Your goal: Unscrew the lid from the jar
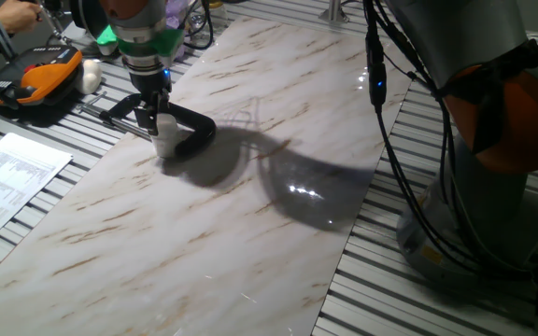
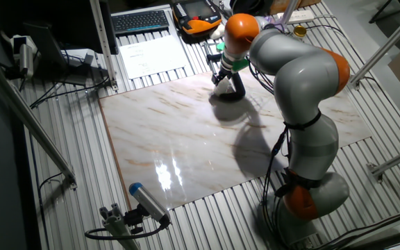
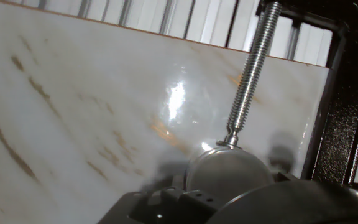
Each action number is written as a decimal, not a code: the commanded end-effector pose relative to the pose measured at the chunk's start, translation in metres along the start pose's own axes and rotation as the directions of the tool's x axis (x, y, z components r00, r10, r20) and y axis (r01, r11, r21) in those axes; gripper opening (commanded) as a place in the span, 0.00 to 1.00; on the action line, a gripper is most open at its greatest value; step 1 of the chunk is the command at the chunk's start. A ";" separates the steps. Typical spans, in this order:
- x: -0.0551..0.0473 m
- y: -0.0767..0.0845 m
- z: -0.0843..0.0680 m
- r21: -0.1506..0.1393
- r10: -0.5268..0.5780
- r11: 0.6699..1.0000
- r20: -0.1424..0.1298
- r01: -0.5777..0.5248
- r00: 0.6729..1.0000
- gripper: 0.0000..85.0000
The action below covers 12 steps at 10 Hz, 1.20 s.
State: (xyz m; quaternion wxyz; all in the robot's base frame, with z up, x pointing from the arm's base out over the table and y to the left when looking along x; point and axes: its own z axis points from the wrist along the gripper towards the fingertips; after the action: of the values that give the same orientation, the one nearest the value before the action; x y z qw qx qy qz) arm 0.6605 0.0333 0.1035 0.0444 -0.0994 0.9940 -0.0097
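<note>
The jar [image 1: 165, 140] is a small white cylinder that stands on the marble slab [image 1: 250, 215], held in a black C-clamp [image 1: 194, 131]. My gripper [image 1: 157, 121] points straight down at the jar's top, with its dark fingers right at the top edge. I cannot make out the lid as separate from the jar. In the other fixed view the gripper [image 2: 222, 78] is at the slab's far edge by the clamp [image 2: 235, 92]. The hand view shows the clamp's threaded screw [image 3: 250, 74] and round pad [image 3: 229, 171] very close. My dark fingers show at the bottom edge there.
An orange and black device [image 1: 35, 79] and a white rounded lump [image 1: 90, 75] lie on the slatted table behind the slab. A printed sheet [image 1: 7, 177] lies at the left. The arm's base [image 2: 311, 187] and cables [image 1: 381, 93] stand at the slab's side.
</note>
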 end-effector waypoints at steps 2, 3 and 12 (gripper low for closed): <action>-0.002 0.000 -0.004 0.068 0.538 0.842 -0.031 -0.535 0.843 0.80; -0.004 -0.001 -0.007 0.095 0.678 0.733 -0.036 -0.673 0.734 0.80; -0.006 -0.005 -0.016 0.148 0.882 -0.471 0.083 -0.870 -0.463 0.60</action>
State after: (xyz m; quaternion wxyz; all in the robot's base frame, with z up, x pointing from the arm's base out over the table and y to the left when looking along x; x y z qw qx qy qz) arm 0.6659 0.0299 0.1202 0.0308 0.1078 0.9931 -0.0333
